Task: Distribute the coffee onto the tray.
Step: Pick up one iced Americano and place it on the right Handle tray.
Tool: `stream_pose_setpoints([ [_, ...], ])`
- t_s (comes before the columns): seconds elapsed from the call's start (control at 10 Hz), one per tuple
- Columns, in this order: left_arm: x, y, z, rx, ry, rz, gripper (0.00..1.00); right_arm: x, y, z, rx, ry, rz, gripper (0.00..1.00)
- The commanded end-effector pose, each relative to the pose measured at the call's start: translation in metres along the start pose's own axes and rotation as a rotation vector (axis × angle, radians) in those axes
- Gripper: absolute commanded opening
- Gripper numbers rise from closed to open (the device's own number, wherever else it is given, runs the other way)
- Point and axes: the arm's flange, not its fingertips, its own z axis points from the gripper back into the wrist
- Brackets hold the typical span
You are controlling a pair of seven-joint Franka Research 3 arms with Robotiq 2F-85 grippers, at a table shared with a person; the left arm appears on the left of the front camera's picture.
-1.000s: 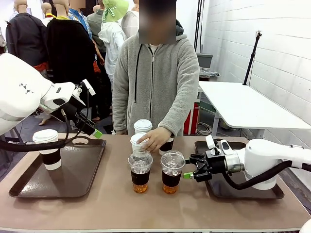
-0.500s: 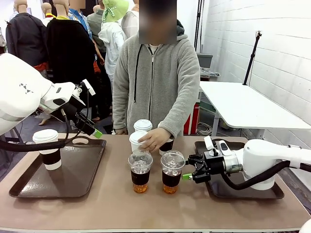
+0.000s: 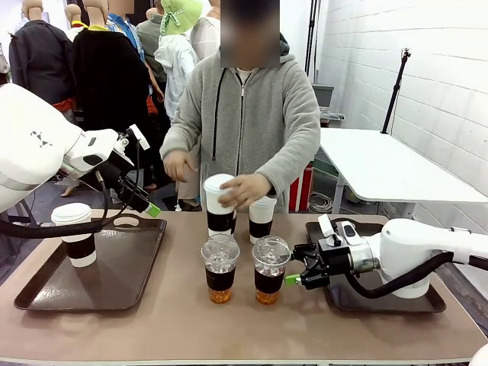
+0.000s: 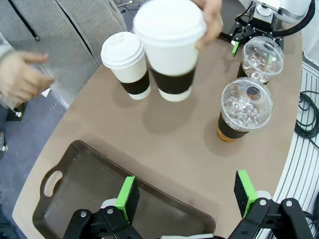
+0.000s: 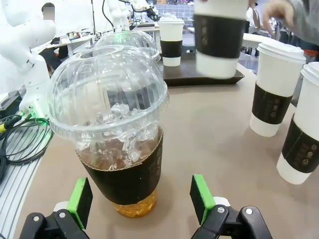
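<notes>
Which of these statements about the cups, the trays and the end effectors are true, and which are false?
1. The person's hand holds a white paper cup above the table. True.
2. The right end effector is shut on a cup. False: the right end effector is open, beside an iced coffee cup.
3. The left tray holds one lidded paper cup. True.
4. Both iced coffees stand on a tray. False: that cup and the second iced coffee cup stand on the table.
</notes>
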Motion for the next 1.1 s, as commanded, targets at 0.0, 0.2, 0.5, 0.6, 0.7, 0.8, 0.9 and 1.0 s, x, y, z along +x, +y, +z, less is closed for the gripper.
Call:
stream_pose_setpoints([
  [0.0, -0.003, 0.004, -0.001, -0.014, -0.023, -0.019, 1.0, -0.005, 0.0, -0.004, 0.022, -0.012, 0.017, 1.0],
  [0.2, -0.003, 0.004, -0.001, -0.014, -0.023, -0.019, 1.0, -0.005, 0.005, -0.007, 0.026, -0.012, 0.025, 1.0],
  [0.5, -0.003, 0.004, -0.001, -0.014, -0.023, -0.019, 1.0, -0.006, 0.005, -0.017, 0.049, -0.009, 0.045, 1.0],
  [0.6, -0.003, 0.004, -0.001, -0.014, -0.023, -0.019, 1.0, -0.006, 0.003, -0.02, 0.054, -0.01, 0.05, 1.0],
  [0.7, -0.003, 0.004, -0.001, -0.014, -0.023, -0.019, 1.0, -0.006, 0.001, -0.024, 0.066, -0.01, 0.049, 1.0],
  [0.8, -0.003, 0.004, -0.001, -0.014, -0.023, -0.019, 1.0, -0.005, 0.0, -0.027, 0.076, -0.01, 0.048, 1.0],
  [0.9, -0.003, 0.004, -0.001, -0.014, -0.023, -0.019, 1.0, -0.004, -0.001, -0.029, 0.089, -0.012, 0.044, 1.0],
  [1.0, -0.003, 0.004, -0.001, -0.014, -0.023, -0.019, 1.0, -0.003, -0.002, -0.032, 0.094, -0.016, 0.048, 1.0],
])
